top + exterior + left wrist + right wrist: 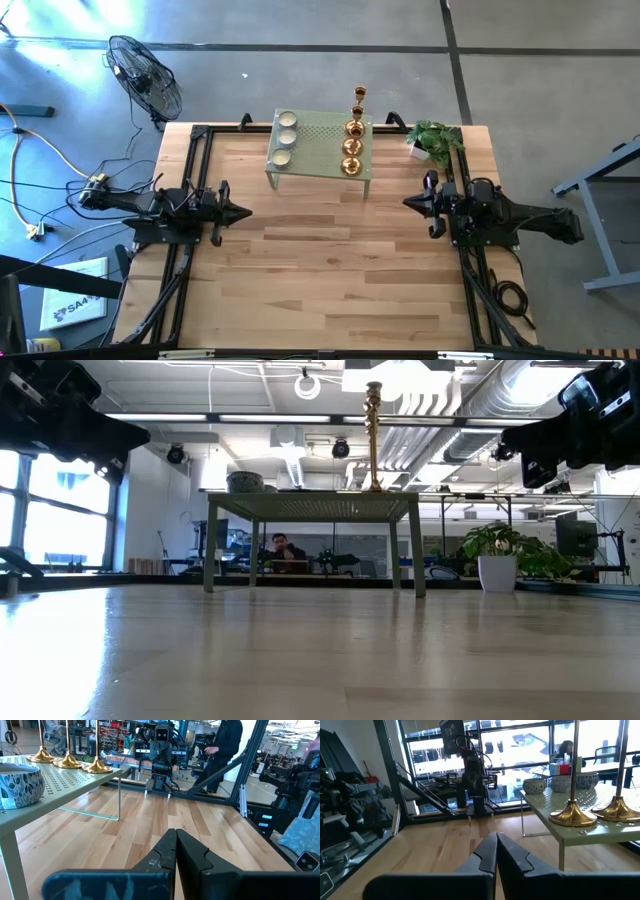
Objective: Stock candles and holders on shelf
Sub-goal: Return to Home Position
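the shelf (318, 145) stands at the far middle of the table (330, 260), and all the stock is on it. three candles (287, 137) sit in a row along its left end, one behind another. they are close together, but i can't tell whether they touch. three holders (351, 147) stand upright in a row along the right end, the tallest at the back. seen from table level, that one rises well above the shelf top. the two rows are well apart, with bare perforated top between them.

the left gripper (243, 211) hangs over the left side of the table, in front of the shelf and clear of it, pointing across toward the other arm. its fingers (162, 855) are pressed together with nothing between them. the right gripper (406, 202) mirrors it over the right side, also apart from the shelf, its fingers (485, 855) clenched on nothing. the two tips face each other across a wide stretch of bare wood.

a plant (435, 140) sits at the far right corner of the table, near the shelf's right end. a fan (145, 75) stands on the floor past the far left corner. a person (283, 548) shows under the shelf, far back in the room.
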